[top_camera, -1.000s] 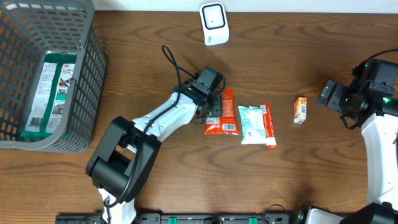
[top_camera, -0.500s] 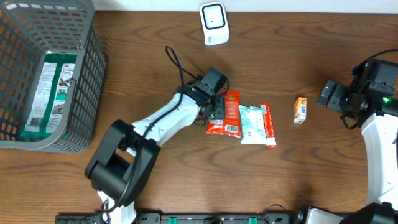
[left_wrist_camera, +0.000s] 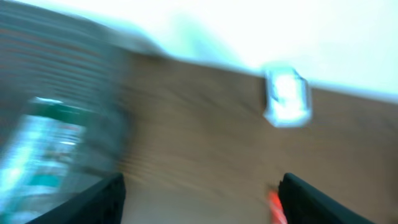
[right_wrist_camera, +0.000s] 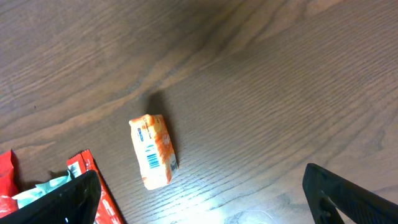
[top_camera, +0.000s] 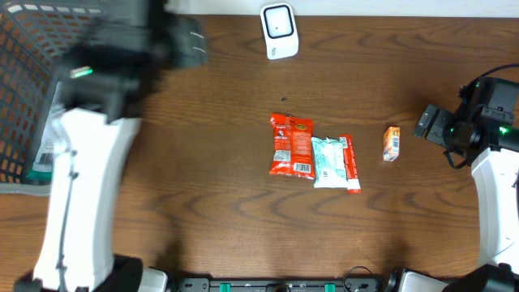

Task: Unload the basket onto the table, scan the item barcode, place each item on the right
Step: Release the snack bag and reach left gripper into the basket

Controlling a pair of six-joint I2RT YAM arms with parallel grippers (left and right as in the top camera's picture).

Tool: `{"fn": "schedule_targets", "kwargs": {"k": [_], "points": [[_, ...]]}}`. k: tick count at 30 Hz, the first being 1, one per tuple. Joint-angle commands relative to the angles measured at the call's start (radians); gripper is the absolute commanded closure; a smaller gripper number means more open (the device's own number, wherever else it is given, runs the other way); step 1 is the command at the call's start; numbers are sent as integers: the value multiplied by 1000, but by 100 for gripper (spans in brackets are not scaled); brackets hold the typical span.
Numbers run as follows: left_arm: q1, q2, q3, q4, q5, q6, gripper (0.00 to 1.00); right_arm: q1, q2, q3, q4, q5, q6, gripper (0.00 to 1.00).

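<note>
Red foil snack packet (top_camera: 290, 146): flat, mid brown wooden bench (top_camera: 203, 203), touching white-teal packet (top_camera: 328, 162). White scanner (top_camera: 278, 31): far edge. Left jaws: wide, empty, blurred. Right jaws: wide, empty, near small orange carton (right_wrist_camera: 153, 150).

White arm links (top_camera: 81, 195) with black joint housings (top_camera: 442, 126), small green lights (top_camera: 503, 130) and black cables (top_camera: 470, 83).

Soft, even light. Overhead is sharp, but the left arm (top_camera: 89, 162) smears with motion. The left wrist view is wholly blurred, the scanner (left_wrist_camera: 286, 96) a washed-out blob. Right wrist is crisp, with glare on the bench (right_wrist_camera: 245, 213).
</note>
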Motion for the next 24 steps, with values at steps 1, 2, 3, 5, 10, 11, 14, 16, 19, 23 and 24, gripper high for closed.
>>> {"fn": "schedule_targets", "kwargs": {"k": [1,2,3,5,10,11,14,16,19,23,24], "points": [[164,0,17,-13,-219,143,19,-3,-1,10,-2,2,14,1],[230,6,16,-14,-235,166,19,-3,-1,10,-2,3,14,1],[267,12,14,-16,-235,171,19,-3,-1,10,-1,2,14,1],[385,44,2,-21,-233,150,20,-3,-1,10,-2,3,14,1],[523,152,-25,-32,-192,140,17,-3,-1,10,-2,2,14,1],[540,179,-26,-43,-192,149,16,-3,-1,10,-1,3,14,1],[582,264,-26,-81,-192,167,15,-3,-1,10,-2,3,14,1],[602,323,-26,-98,-192,167,13,-3,-1,10,-2,3,14,1],[621,406,-26,-109,-136,219,11,-3,-1,10,-2,3,14,1],[630,519,-26,-129,74,383,11,-3,-1,10,-2,2,14,1],[630,544,-26,-132,90,396,11,-3,-1,10,-2,2,14,1]]}}
